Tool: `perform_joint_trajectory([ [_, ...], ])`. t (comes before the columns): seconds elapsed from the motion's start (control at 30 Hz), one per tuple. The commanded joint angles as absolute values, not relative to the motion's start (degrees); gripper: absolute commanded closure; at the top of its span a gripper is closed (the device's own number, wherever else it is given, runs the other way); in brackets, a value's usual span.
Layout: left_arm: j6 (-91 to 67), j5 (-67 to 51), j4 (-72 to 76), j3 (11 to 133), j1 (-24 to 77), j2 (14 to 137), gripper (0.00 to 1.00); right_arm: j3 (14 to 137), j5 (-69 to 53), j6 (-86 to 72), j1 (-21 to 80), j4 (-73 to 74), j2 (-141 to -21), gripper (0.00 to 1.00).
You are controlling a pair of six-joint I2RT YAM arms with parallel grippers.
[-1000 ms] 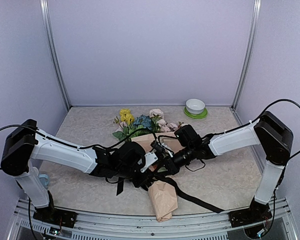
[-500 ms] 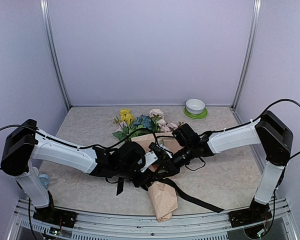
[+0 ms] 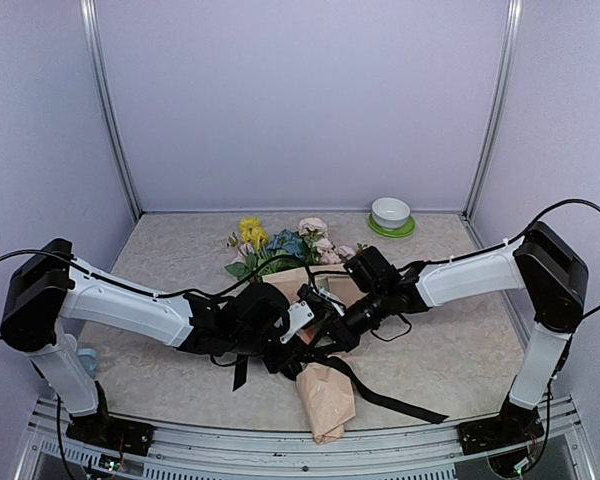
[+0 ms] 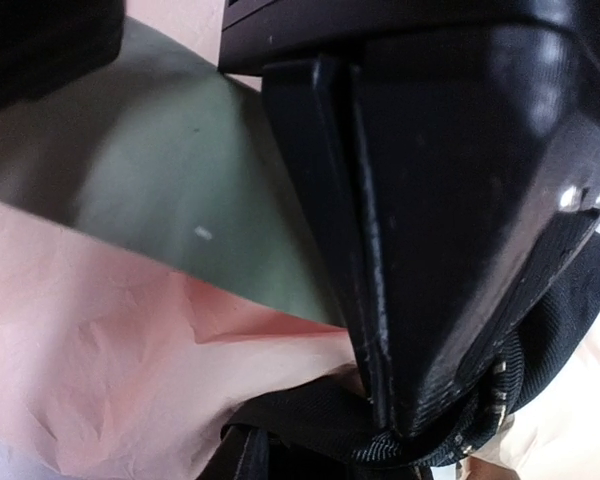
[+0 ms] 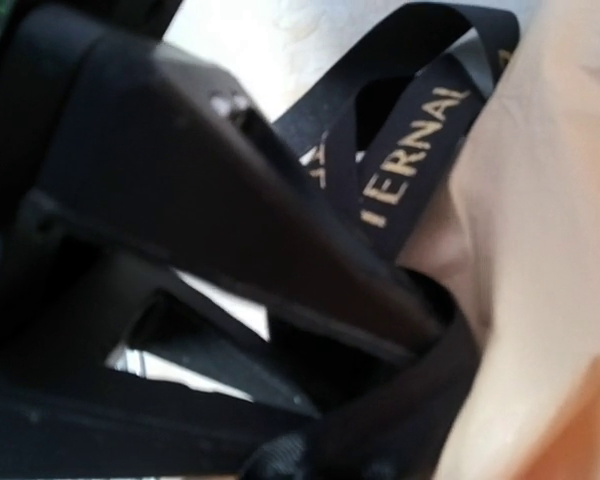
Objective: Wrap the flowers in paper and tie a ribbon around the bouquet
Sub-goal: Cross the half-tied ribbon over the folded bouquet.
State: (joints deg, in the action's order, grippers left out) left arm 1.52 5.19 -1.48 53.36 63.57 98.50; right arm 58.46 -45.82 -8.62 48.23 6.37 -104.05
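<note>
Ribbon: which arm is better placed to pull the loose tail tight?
Right, likely: the ribbon trails toward its side, and the right end effector is shut on it. The left end effector is part open at the bouquet, ribbon bunched at its tip.

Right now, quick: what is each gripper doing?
Left gripper: cannot tell; ribbon is bunched at its tip.
Right gripper: shut on ribbon.
</note>
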Motion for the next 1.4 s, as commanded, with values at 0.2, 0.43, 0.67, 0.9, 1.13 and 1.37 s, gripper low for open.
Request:
perform_joint_trajectory([
  [0.2,5.6,5.4,5.3,45.2,62.8,87.3,0.58,57.8,-43.7,-9.6,48.4,6.2,-98.1,1.00],
  [0.43,6.5,5.1,4.4,45.2,62.8,87.8,0.57,57.8,-44.1,-9.8,48.4,5.9,-97.8,1.00],
  [0.67,6.7,6.2,2.4,48.0,63.1,92.4,0.60,58.3,-41.1,-10.0,48.4,6.9,-99.5,1.00],
  [0.9,5.9,6.2,3.9,47.3,64.3,92.9,0.63,62.6,-33.1,-8.4,48.2,12.7,-102.0,0.99],
  [1.13,5.4,5.4,3.2,49.3,64.3,95.5,0.64,64.3,-36.5,-7.2,48.8,14.3,-106.1,0.94],
  [1.37,6.2,4.6,3.0,49.5,64.1,95.3,0.68,63.8,-48.3,-6.8,49.2,10.7,-107.5,0.76],
])
